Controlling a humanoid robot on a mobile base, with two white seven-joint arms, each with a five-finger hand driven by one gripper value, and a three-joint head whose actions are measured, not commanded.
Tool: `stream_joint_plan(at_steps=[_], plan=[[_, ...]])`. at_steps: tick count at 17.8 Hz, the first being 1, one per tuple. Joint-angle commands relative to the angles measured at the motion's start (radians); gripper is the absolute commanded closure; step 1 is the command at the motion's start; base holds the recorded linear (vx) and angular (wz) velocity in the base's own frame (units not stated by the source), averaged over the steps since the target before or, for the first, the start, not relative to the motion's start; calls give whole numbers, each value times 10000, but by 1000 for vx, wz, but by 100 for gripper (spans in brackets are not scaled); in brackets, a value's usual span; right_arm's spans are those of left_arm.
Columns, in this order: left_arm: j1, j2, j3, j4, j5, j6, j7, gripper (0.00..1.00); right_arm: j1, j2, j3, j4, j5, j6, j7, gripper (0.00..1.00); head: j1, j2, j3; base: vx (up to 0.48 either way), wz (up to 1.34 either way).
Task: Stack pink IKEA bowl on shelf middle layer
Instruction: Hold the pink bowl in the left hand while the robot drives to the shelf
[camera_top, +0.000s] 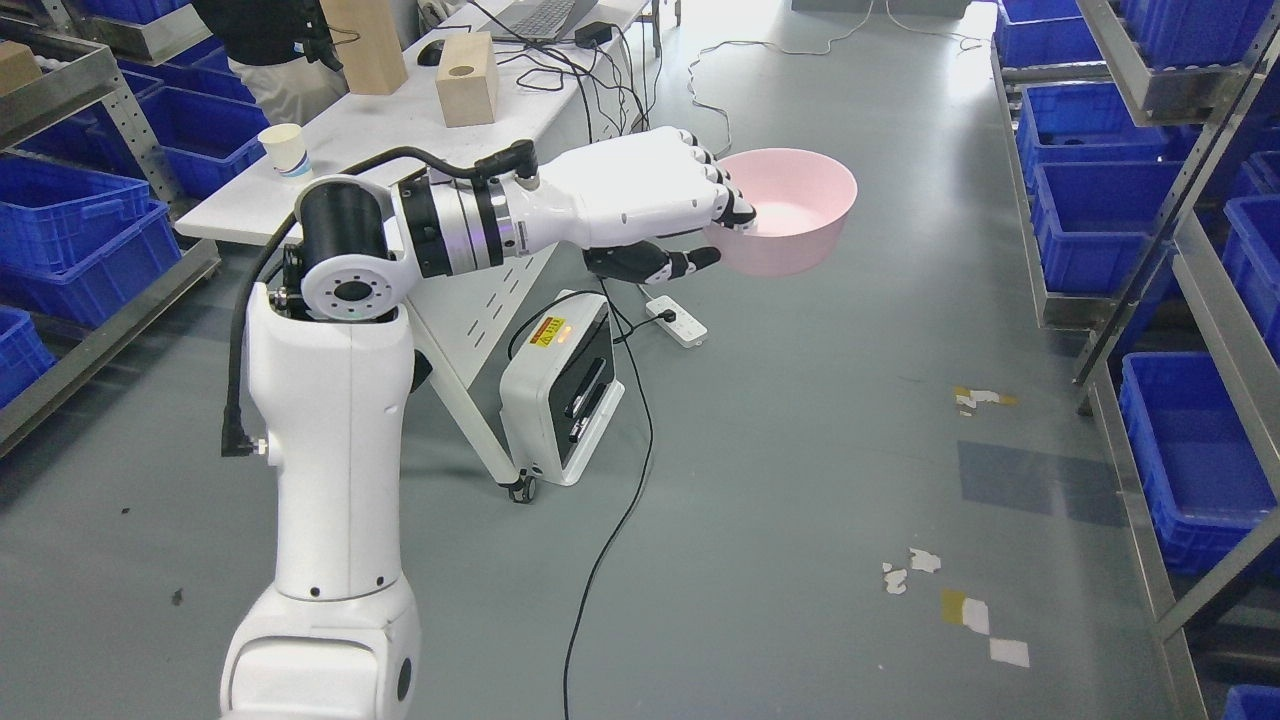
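Observation:
My left hand (722, 225) holds a pink bowl (795, 215) by its near rim, fingers over the rim and inside, thumb under the outer wall. The bowl hangs upright in the air above the grey floor, its inside showing nothing in it. My left arm (340, 400) rises from the lower left and bends right at the elbow. A metal shelf rack (1190, 270) with blue bins stands along the right edge, apart from the bowl. My right arm does not show.
A white table (400, 130) at the left carries wooden blocks (468, 80), a paper cup (283, 150) and a laptop. Under it stand a white box unit (560, 385), a power strip (678, 322) and cables. Another rack of blue bins (70, 230) lines the far left. A person stands behind the table.

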Motion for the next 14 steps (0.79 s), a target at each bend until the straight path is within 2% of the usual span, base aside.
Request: stream_joint_plan(at_steps=[1,14], plan=[[-1,261,138,1,0,5,-3,99,217,-175,0,-175,0,8,-1,0,0,0,0,148,0],[-1,260,138,47,0,5,-3,99,217,-175,0,-175,0,8,-1,0,0,0,0,199,-58]])
